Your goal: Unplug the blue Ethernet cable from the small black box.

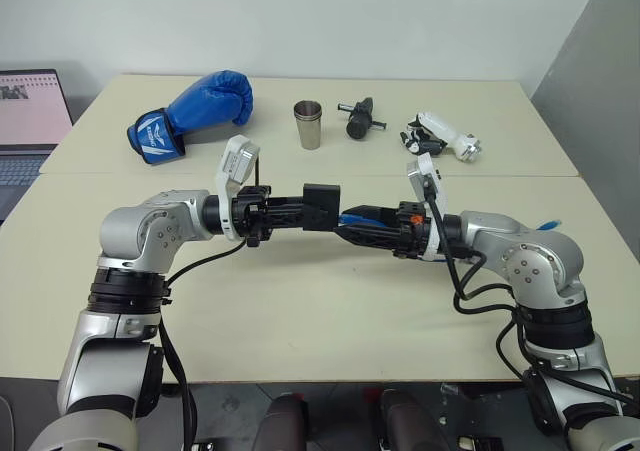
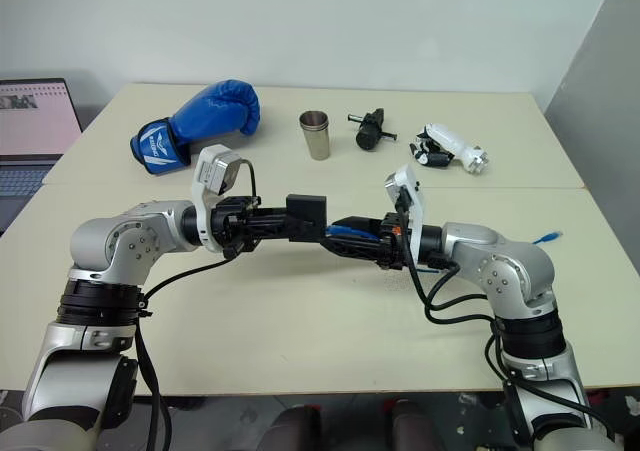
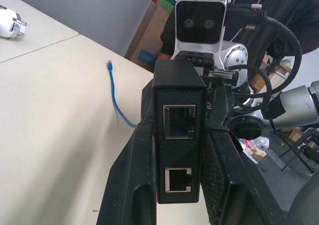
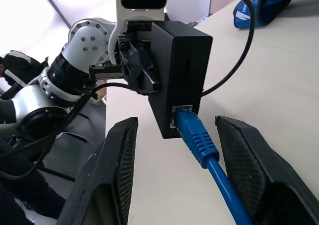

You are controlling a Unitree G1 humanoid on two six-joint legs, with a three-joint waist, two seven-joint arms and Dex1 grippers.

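Nearest, above the middle of the table (image 1: 300,311) and clear of its top: small black box (image 4: 182,70), clamped at its sides by the left gripper (image 1: 290,211), jaws shut hard on it. Rigid, matte, light by the look of it; unlikely to slip in that hold or to flex under a pull.

Plugged into a port on the box's lower edge: blue Ethernet cable (image 4: 194,135), ribbed boot of the plug seated fully home. Straddled by the right gripper (image 4: 177,121), jaws half open, one finger (image 4: 117,170) well off to one side of the plug, the other close beside the cord, neither touching it yet.

Soft and limp along the cord, so no use tugging there. Better taken at the ribbed boot, the one stiff part, close against the box. Possibly a latch tab to squeeze first; cannot tell from here which face carries it. Light pull straight out along the port should do, with the box braced against it.

Further right, trailing slack over the table toward its right edge, with the free plug (image 1: 548,224) lying near that edge.

Along the far edge, well apart from the work: blue boxing glove (image 1: 195,111), metal cup (image 1: 308,123), black cylindrical tool (image 1: 358,118), white-and-black gadget (image 1: 440,136). Past the left edge, an open laptop (image 1: 25,121).
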